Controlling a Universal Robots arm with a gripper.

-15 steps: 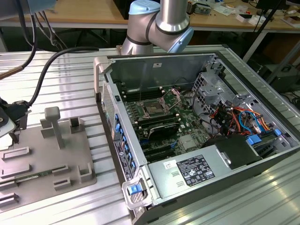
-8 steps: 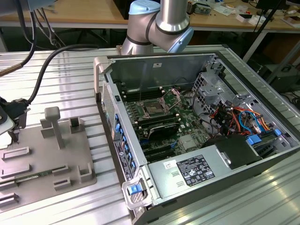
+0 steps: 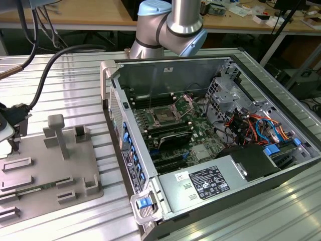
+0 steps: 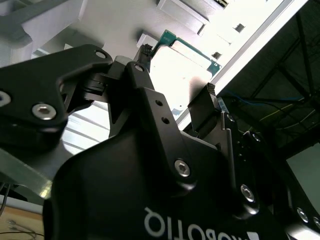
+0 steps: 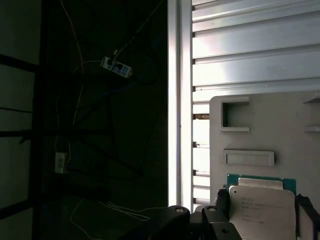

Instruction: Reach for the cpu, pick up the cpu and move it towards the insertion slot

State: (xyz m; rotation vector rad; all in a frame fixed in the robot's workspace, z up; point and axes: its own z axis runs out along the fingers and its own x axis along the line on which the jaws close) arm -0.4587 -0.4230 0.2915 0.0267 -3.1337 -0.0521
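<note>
Gripper hangs over the grey tray at the exterior view's left, clamped on the cpu by opposite edges, well apart from the insertion slot.

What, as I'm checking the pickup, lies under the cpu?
The grey tray shows around the cpu in the first wrist view; the patch directly beneath is covered by the chip itself.

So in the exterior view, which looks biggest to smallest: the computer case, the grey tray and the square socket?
1. computer case
2. grey tray, though the picture's edge cuts it off
3. insertion slot, clearly smallest
</note>
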